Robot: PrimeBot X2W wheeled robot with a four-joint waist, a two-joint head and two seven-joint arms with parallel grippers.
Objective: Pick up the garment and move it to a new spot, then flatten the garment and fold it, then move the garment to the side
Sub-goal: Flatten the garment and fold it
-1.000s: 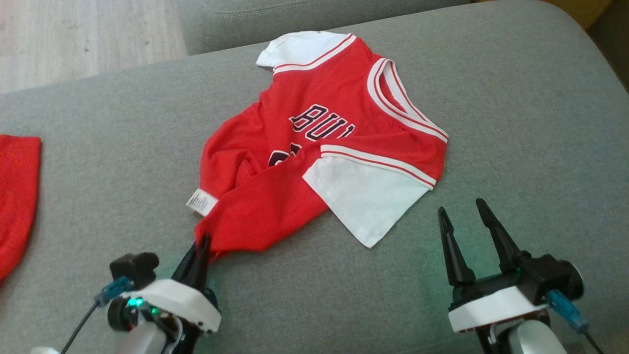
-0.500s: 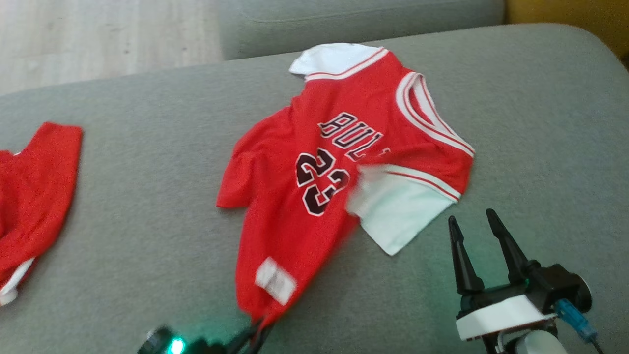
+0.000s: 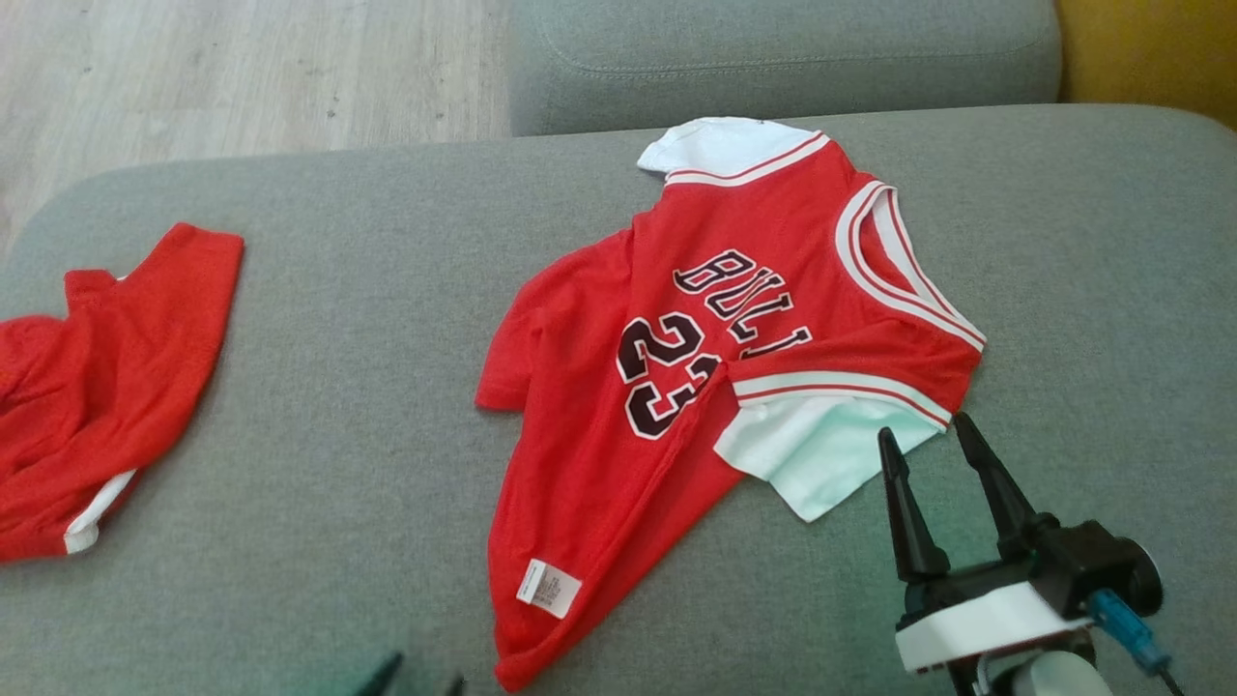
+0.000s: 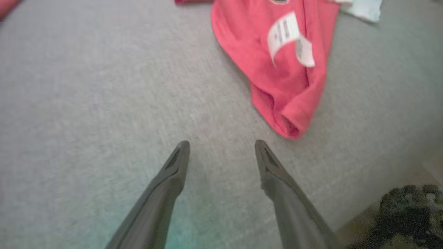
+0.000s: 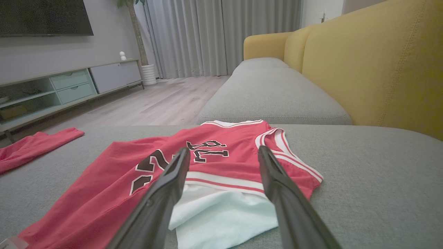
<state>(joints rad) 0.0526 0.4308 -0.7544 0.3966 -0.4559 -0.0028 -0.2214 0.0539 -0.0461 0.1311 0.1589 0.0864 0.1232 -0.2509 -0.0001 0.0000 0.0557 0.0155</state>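
Garment (image 3: 589,435), just ahead of right claw (image 3: 923,430)

Bare grey cushion (image 3: 367,338) between jersey (image 3: 599,483) and second red garment (image 3: 116,387); yellow backrest (image 3: 1150,48) at the right

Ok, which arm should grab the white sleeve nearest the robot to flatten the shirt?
Probably the right. Its open right gripper points straight at the white sleeve, fingertips nearly at its edge. The left gripper, also open, sits by the bottom hem of the jersey, farther from that sleeve.
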